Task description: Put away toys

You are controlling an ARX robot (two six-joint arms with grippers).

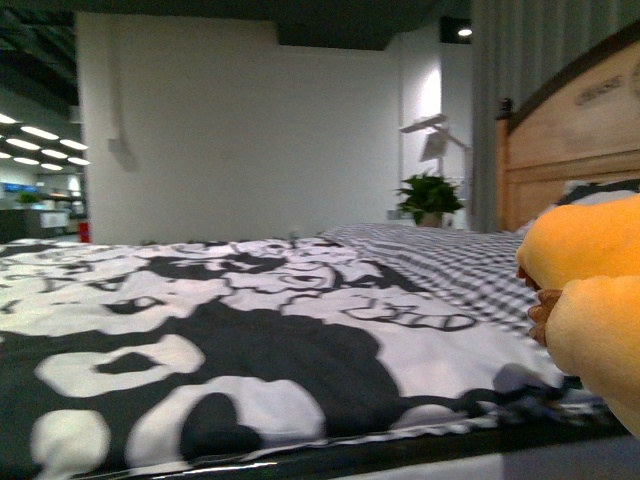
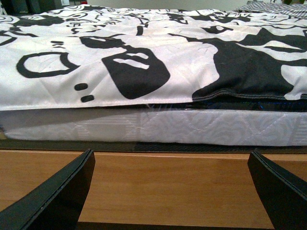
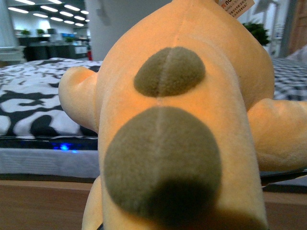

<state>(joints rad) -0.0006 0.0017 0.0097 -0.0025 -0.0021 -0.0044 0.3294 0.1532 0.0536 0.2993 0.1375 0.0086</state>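
Patterned bedspread (image 1: 250, 330) is faced; left gripper (image 2: 171, 158) is spread wide, right gripper can't be told behind plush toy (image 3: 182, 120).

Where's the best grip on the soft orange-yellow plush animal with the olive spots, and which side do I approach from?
Probably the trunk of the soft orange-yellow plush animal, between its stubby limbs, closing across the olive spots. Come from the spotted side facing the right wrist camera: the limbs flare out sideways, leaving that face clear.

Between my left fingers (image 2: 57, 191) I have free room. Beyond them, the wooden bed rail (image 2: 168, 187) and mattress (image 2: 168, 127) block me.
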